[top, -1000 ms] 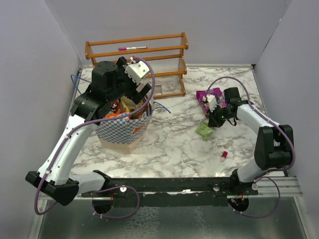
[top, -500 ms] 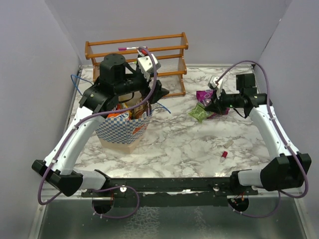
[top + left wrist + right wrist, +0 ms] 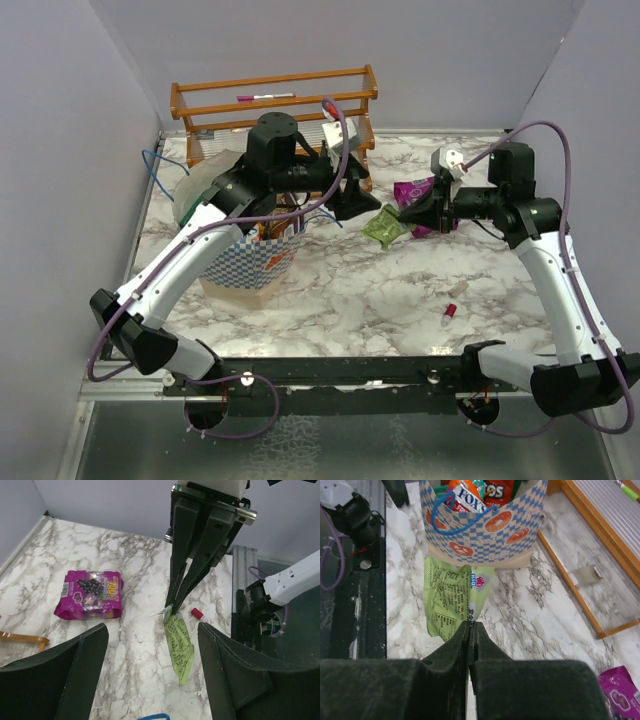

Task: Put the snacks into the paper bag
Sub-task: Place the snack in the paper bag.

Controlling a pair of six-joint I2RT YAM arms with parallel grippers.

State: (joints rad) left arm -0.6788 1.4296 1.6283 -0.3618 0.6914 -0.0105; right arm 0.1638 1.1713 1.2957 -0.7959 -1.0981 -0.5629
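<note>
Light-green packet is hanging clear of the table, pinched at its top corner by the right gripper, whose fingers are pressing flat together on the crinkly film. Its print is too small to read. Left gripper is facing the packet with fingers spread wide, holding nothing.

Paper bag, blue-and-white checked with orange ring marks and a blue string handle, is standing ahead of the right gripper, beyond the packet. Glossy packets are sticking out of its mouth, lower parts hidden. From above, the left arm is covering much of the bag.

Magenta packet is lying flat on the marble-patterned table, just beside the right gripper. Small red cap is lying nearer the bases. Wooden rack is standing by the pale back wall.
</note>
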